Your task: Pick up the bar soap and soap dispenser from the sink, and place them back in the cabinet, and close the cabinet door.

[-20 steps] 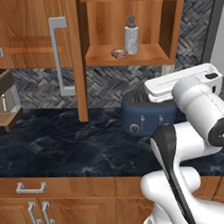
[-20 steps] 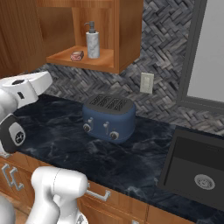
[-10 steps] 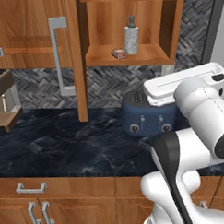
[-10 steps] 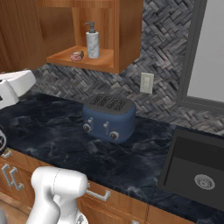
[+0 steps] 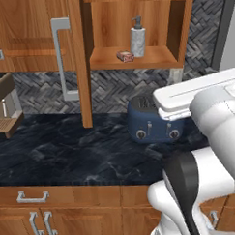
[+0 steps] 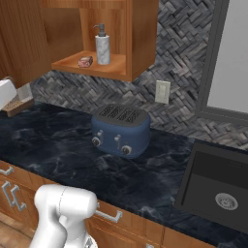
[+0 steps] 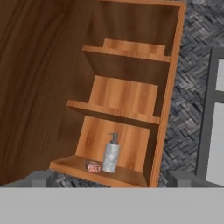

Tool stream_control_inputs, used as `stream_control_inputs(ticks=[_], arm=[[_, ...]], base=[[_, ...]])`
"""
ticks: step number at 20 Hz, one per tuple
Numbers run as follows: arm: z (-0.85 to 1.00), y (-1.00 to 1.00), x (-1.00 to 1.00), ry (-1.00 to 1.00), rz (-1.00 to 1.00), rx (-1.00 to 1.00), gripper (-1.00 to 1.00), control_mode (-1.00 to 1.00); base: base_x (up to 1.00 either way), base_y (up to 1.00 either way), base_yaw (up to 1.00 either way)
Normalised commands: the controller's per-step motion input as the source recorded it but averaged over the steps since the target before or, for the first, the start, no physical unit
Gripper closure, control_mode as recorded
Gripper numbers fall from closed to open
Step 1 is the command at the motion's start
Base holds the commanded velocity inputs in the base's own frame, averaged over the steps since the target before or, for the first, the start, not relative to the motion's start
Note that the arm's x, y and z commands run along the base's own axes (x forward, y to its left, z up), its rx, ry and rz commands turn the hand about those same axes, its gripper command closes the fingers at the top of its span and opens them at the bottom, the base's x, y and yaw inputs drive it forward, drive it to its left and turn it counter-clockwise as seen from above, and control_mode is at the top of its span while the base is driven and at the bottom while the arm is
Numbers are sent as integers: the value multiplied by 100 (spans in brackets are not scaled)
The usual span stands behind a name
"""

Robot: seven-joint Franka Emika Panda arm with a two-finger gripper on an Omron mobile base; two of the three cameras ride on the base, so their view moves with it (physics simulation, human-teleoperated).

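The bar soap (image 5: pixel 125 56) (image 6: pixel 85 61) (image 7: pixel 92 166) lies on the bottom shelf of the open wall cabinet (image 5: pixel 134 22) (image 6: pixel 138 43) (image 7: pixel 127 105). Just to its right stands the grey marbled soap dispenser (image 5: pixel 137 37) (image 6: pixel 102 44) (image 7: pixel 111 155). The cabinet door (image 5: pixel 80 68) (image 6: pixel 24 38) (image 7: pixel 39 78) is swung wide open, its silver bar handle (image 5: pixel 60 59) on the left face. My gripper (image 7: pixel 111 178) is open and holds nothing; its fingertips (image 7: pixel 41 177) stand far apart, well back from the cabinet. The black sink (image 6: pixel 218 184) is at the right.
A blue toaster (image 5: pixel 153 120) (image 6: pixel 120 130) stands on the dark marble counter (image 5: pixel 68 155) (image 6: pixel 58 145) below the cabinet. A coffee machine (image 5: pixel 2 102) (image 6: pixel 19 99) is at the left. A grey-framed window (image 6: pixel 227 58) is above the sink. Base cabinets (image 5: pixel 46 219) run along the front.
My hand has slid left in the right base view, nearly out of its left edge. Soap, dispenser and door have not moved.
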Motion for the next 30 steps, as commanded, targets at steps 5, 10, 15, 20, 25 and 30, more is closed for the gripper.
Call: stream_control_inputs(ticks=[5,10,15,20,25,30], arm=[[0,14,-66,-6,0,0,-100,-100],[0,42,-36,-1,0,0,-100,-100],[0,52,-15,1,1,0,-100,-100],[-2,53,-27,0,0,0,-100,-100],[-6,54,-30,0,0,0,-100,-100],[-3,53,-16,0,0,0,-100,-100]], base=[[0,0,0],[0,0,0],[0,0,0],[0,0,0],[0,0,0],[0,0,0]])
